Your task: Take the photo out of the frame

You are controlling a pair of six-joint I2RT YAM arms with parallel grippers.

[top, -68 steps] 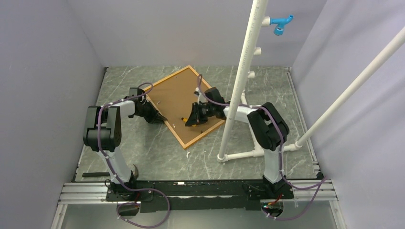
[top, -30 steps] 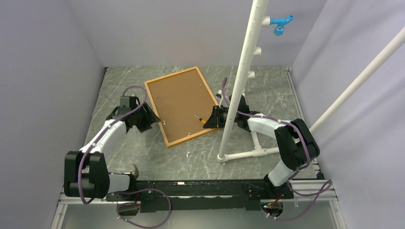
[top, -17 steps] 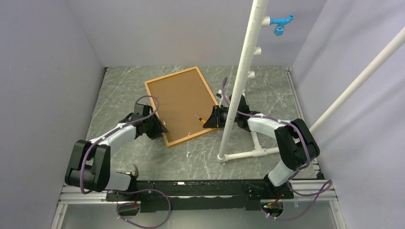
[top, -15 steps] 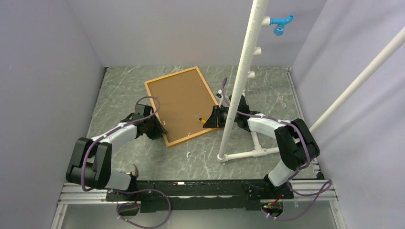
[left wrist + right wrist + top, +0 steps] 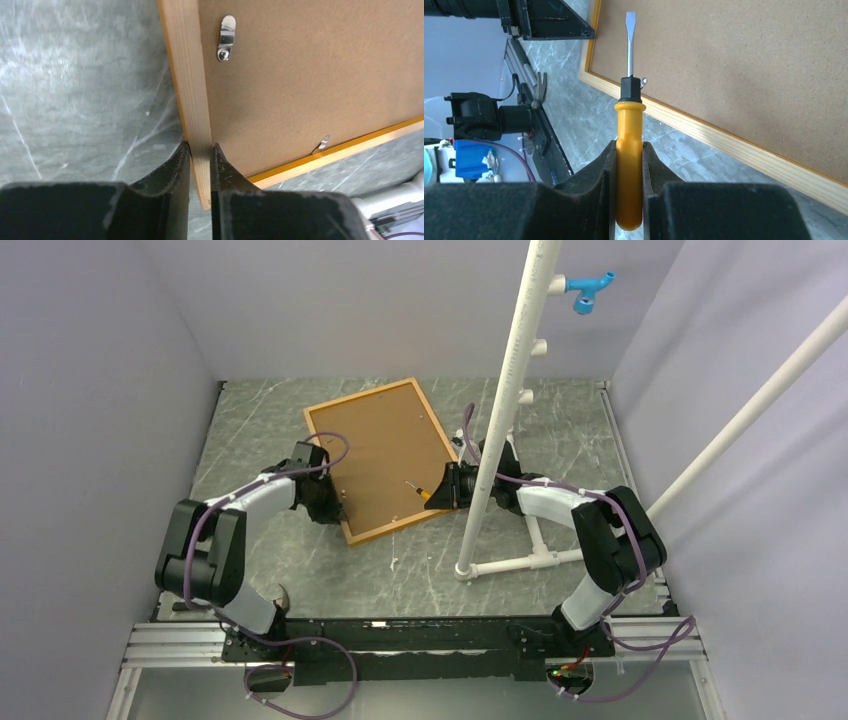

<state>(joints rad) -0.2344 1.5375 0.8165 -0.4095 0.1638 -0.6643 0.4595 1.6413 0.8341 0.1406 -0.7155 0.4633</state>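
Frame [image 5: 405,522], back up, mid-table; both grippers engaged.
Left gripper [image 5: 200,152] pinches the frame's near-left rail. Right gripper [image 5: 629,150] clamps the screwdriver [image 5: 629,170], blade over the backing board [image 5: 375,455]. The metal clips [image 5: 226,37] read clearly only in the left wrist view, and the pipe stand's upright [image 5: 505,410] only overhead.

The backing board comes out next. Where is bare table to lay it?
Bare table lies between the left wall and the frame, along the near strip before the base rail, and far right past the pipe stand. Crowded around the frame's near edge.
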